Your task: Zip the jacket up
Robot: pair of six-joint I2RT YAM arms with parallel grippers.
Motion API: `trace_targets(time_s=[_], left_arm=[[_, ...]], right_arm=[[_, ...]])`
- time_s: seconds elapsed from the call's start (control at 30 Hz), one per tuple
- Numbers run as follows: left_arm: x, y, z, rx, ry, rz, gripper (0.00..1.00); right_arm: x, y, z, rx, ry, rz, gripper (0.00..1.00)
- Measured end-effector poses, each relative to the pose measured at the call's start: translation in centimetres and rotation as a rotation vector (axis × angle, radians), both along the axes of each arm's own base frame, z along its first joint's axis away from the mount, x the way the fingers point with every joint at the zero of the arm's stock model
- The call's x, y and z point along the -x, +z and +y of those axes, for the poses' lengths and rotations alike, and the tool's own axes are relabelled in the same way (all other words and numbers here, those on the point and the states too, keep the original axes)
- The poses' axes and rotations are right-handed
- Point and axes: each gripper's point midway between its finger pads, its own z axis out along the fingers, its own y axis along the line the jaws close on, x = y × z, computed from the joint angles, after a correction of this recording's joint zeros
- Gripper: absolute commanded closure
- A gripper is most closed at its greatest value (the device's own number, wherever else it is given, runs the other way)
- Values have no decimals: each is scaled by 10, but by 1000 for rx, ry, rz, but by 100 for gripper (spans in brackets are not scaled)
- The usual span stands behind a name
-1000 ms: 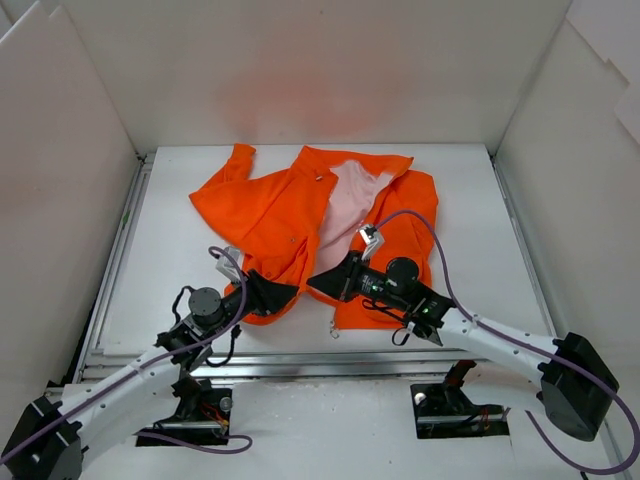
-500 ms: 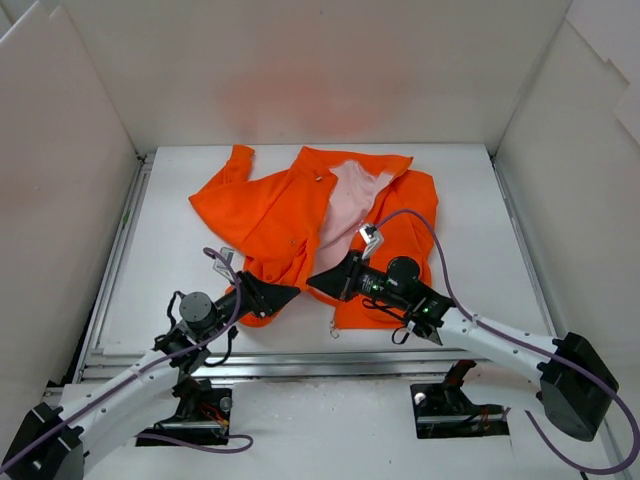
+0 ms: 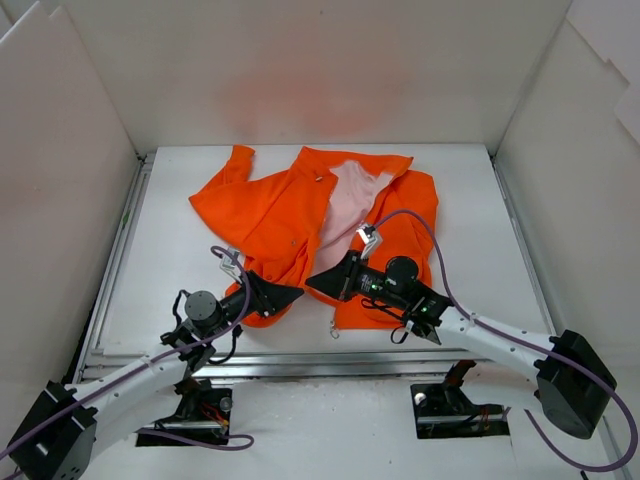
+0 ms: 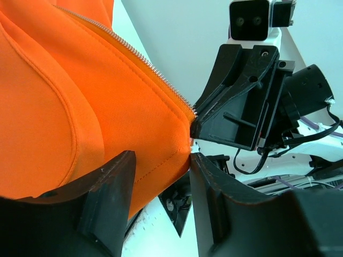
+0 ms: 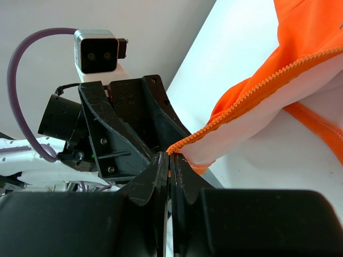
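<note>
Orange first: one bright orange fabric jacket [image 3: 285, 215] lies front-up on the white tabletop [image 3: 170, 270], in the middle to far part, collar toward the back wall and hem toward the arm bases. The front is open, so the pale pink lining [image 3: 350, 195] shows in a wedge between the two panels. That wedge narrows toward the hem, where both pincers meet.

The zipper has two halves, not yet joined. One row of zipper teeth [image 4: 134, 53] runs along the edge of the panel in the left wrist view. The same row [image 5: 257, 91] shows from the lining side in the right wrist view.

Left pincer [image 3: 285, 292]: its jaws sit partly apart with a thick fold of the hem corner [image 4: 161, 171] filling the gap. Judged as still closing on the jacket, not yet clenched on that panel's bottom end.

Right pincer [image 3: 312, 283]: its fingers are pressed tight together [image 5: 170, 163] on the very end of the same zipper edge, so it is grasping the jacket.

The two pincers face each other, tips just beside one another, and each shows in the other's wrist camera. The likely reason is to ready this one bottom end so the zipper can be seated. A small metal slider is visible at the hem in the top view.

Counts: one jacket, two zipper halves, two arms, two pincers, both on the hem. One sleeve [image 3: 237, 158] shows clearly at far left.
</note>
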Motion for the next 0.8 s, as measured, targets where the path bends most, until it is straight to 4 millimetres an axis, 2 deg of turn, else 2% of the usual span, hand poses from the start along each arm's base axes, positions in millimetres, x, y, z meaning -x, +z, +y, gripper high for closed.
trace_targets(time_s=[0.03, 0.1, 0.47, 0.57, 0.6, 0.73, 0.8], left_arm=[[0, 1, 0, 3, 1, -3, 63], [-1, 3, 0, 7, 6, -10, 65], [-5, 3, -1, 11, 15, -19, 69], [-6, 3, -2, 12, 12, -20, 77], [-6, 3, -2, 14, 10, -23, 83], [-5, 5, -3, 18, 5, -28, 98], [-5, 4, -3, 15, 5, -30, 100]], right_arm=[[0, 0, 0, -1, 1, 0, 100], [0, 1, 0, -3, 0, -2, 100], [1, -5, 1, 7, 9, 9, 100], [1, -7, 1, 10, 10, 11, 100], [1, -7, 1, 11, 11, 12, 100], [1, -8, 1, 13, 12, 14, 100], [1, -9, 1, 16, 12, 15, 100]])
